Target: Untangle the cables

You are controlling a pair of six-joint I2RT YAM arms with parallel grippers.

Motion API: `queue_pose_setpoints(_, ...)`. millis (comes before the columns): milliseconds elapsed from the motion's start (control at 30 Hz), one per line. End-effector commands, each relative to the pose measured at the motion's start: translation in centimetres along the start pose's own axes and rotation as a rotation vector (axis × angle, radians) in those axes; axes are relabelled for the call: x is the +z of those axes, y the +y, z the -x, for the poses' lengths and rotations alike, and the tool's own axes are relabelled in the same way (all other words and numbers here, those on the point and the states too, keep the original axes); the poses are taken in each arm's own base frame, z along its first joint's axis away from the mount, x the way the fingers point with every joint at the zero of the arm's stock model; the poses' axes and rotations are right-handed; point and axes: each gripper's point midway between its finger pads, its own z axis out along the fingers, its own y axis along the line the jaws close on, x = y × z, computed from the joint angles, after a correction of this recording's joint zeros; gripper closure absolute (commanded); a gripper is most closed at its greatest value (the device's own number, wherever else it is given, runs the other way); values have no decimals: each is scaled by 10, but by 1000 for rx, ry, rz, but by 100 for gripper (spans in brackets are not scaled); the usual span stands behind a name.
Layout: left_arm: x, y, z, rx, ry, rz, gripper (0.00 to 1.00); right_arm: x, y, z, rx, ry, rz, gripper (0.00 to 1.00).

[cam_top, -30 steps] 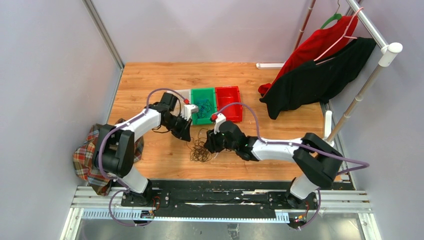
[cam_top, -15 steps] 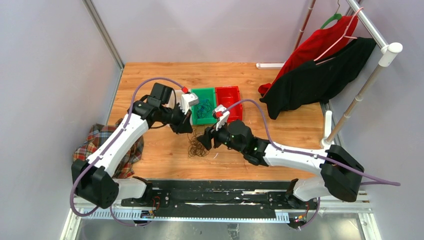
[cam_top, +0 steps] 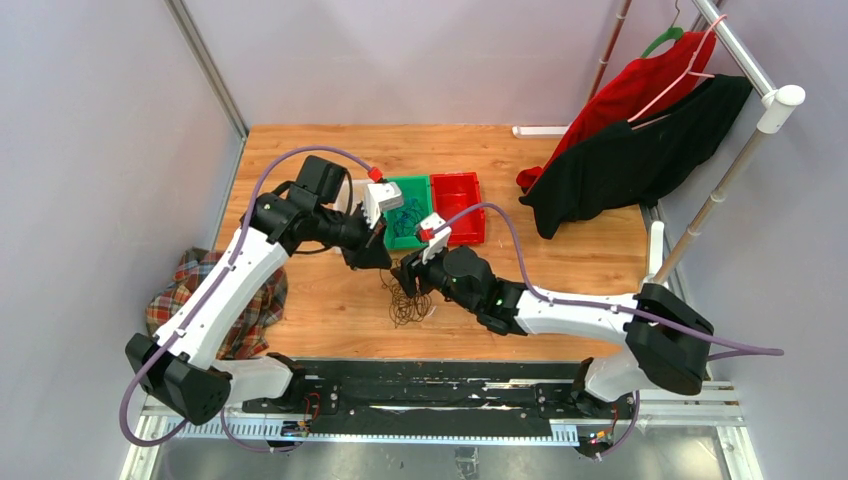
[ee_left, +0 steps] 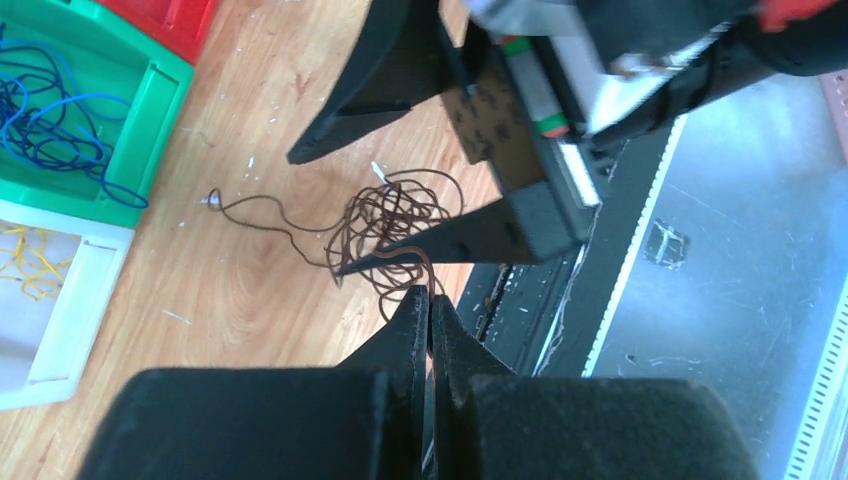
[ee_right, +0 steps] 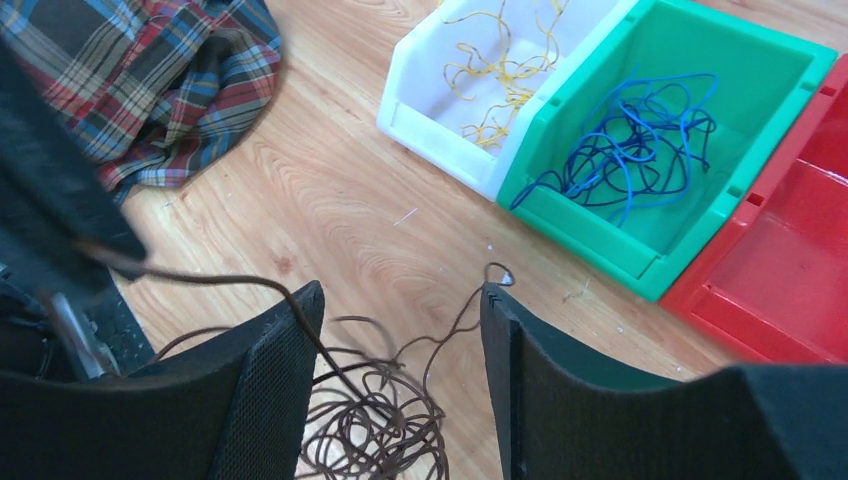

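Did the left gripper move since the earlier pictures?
Yes. The left gripper, pinching a cable, has moved a little away from the arm bases, toward the green bin.

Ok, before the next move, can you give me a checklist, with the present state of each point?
1. Left gripper shut on a strand of the brown cable: ok.
2. Right gripper open above the tangle: ok.
3. Held strand low enough in the right gripper's gap to be pinched: cannot tell.
4. Tangle lying on the table, outside the bins: ok.
5. Blue cables in the green bin, yellow cables in the white bin: ok.
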Motion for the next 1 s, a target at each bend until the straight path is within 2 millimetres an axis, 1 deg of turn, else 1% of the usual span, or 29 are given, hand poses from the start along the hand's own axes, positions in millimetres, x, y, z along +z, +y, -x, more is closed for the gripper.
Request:
queue_pose_setpoints(0, -14, -29, 11, 44, -29, -66, 99, 9, -2, 23, 4, -85, -43, 42)
queue_pose_setpoints(67, -16, -35, 16, 56, -37, -81, 99, 14, -1, 22, 8, -88, -43, 42)
queue_pose_setpoints(233, -27, -51, 33, 78, -69, -129, 99, 23, 1, 10, 30, -80, -33, 46)
queue_pose_setpoints(400, -41, -62, 51, 123, -107, -144, 99, 23, -4, -12, 56, -54, -51, 51)
queue_pose_setpoints(533, -51, -68, 67, 150, -145, -139, 99, 21, -8, -30, 75, -27, -59, 58)
queue_pose_setpoints(633, -61, -71, 82, 171, -180, -122, 99, 16, -13, -42, 88, -9, -77, 62)
queue_pose_setpoints(667, -65, -73, 88, 178, -194, -116, 99, 13, -16, -50, 86, 3, -87, 62)
queue_pose_setpoints(867, -95, -80, 129, 266, -300, -45, 99, -5, -34, -81, 92, 44, -145, 63)
queue_pose_setpoints(967, -108, -82, 145, 289, -342, -10, 99, -15, -41, -97, 100, 65, -165, 64)
